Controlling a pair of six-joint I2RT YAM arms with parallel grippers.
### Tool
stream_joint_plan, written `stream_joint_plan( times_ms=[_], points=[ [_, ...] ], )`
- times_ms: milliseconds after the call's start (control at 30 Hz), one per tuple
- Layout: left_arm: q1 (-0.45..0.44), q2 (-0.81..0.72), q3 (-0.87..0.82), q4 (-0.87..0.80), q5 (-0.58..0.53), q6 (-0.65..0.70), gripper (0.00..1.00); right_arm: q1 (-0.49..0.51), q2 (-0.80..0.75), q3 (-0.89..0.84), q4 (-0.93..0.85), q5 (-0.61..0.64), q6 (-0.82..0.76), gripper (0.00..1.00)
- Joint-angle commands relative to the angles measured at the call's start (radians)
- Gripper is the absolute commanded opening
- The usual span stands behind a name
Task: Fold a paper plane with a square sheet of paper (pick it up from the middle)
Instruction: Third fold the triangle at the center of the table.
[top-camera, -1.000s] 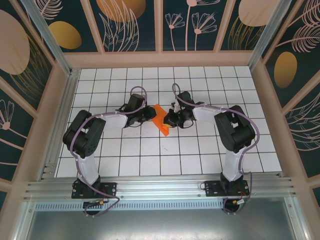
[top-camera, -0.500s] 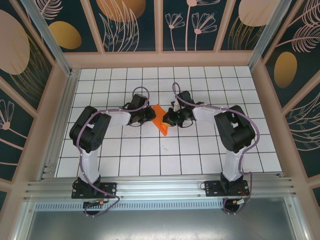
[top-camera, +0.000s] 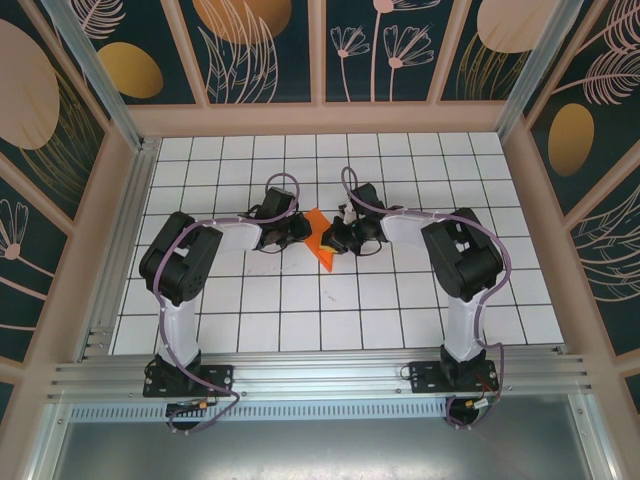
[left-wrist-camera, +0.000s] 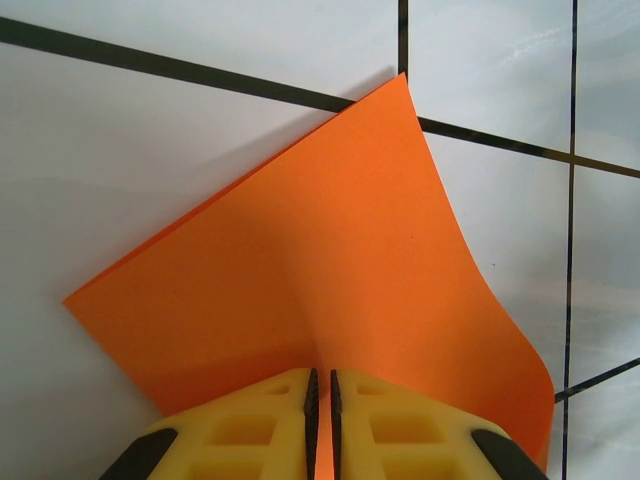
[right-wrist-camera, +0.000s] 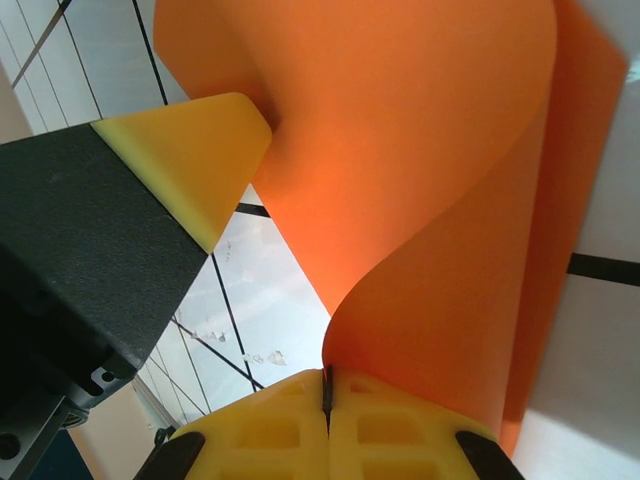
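The square sheet of paper (top-camera: 322, 243), bright orange, lies bent and doubled over between both grippers, on the white grid table (top-camera: 300, 300). My left gripper (top-camera: 303, 232) is slightly open over its left side. In the left wrist view the yellow jaws (left-wrist-camera: 321, 388) press down on the sheet (left-wrist-camera: 330, 260), which fans out ahead. My right gripper (top-camera: 335, 238) is shut on the right side. In the right wrist view those jaws (right-wrist-camera: 326, 385) clamp an edge of the curling sheet (right-wrist-camera: 430, 150), with one left fingertip (right-wrist-camera: 195, 160) close behind. The paper has no dart shape of a paper plane.
Both arms reach inward to the middle of the table, wrists nearly touching. Wooden frame walls (top-camera: 110, 220) enclose the table on three sides, and a metal rail (top-camera: 320, 375) runs along the near edge. Open grid tiles lie all around the paper.
The left arm's elbow swung right and its jaws narrowed slightly and came down onto the paper. The right arm's elbow shifted slightly left. The paper stayed between the grippers.
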Motion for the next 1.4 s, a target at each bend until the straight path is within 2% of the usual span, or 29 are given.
stream_joint_plan(
  times_ms=[0,1367],
  points=[
    [0.001,0.026,0.012,-0.044,0.002,0.019,0.15,0.007,0.022,0.022,0.038,-0.017,0.031,0.06],
    [-0.001,0.034,-0.006,-0.020,0.035,0.012,0.15,0.026,0.091,0.062,-0.015,0.006,-0.007,0.06]
  ],
)
